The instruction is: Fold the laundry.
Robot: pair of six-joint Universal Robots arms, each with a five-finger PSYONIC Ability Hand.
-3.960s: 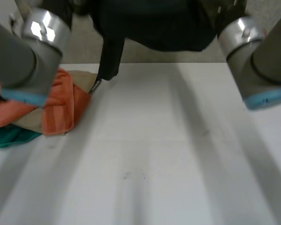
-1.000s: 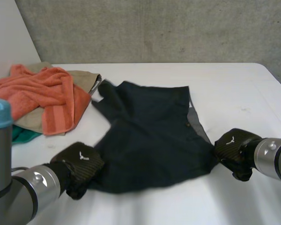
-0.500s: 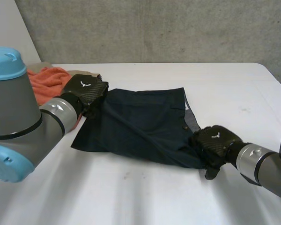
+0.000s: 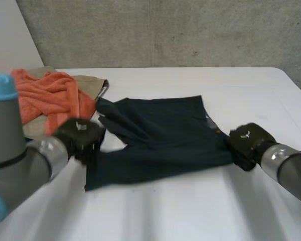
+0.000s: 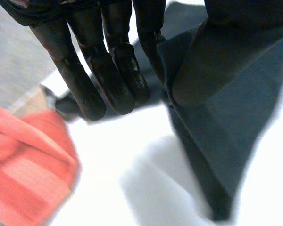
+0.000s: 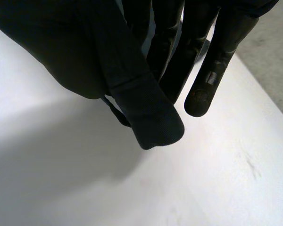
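Left hand [image 4: 80, 136] and right hand [image 4: 247, 140] are each pinched on opposite ends of a dark garment [image 4: 160, 135] spread on the tabletop [image 4: 190, 211]; flattening seems underway, with folding needed next.

Each arm is a thick, round grey tube ending in a bright silver-grey band at the wrist; the left arm [image 4: 12, 163] carries a rounded light-blue cap [image 4: 0, 86] at its joint, and the right arm [image 4: 293, 173] is the same grey. The left hand [image 4: 80, 136] and the right hand [image 4: 248, 140] are matte black with a fine woven-looking surface and a small white mark on the back. Up close, the left hand's fingers [image 5: 108, 80] are long and glossy-tipped beside a broad thumb, and one of the right hand's fingers [image 6: 208, 80] bears a small pale patch.
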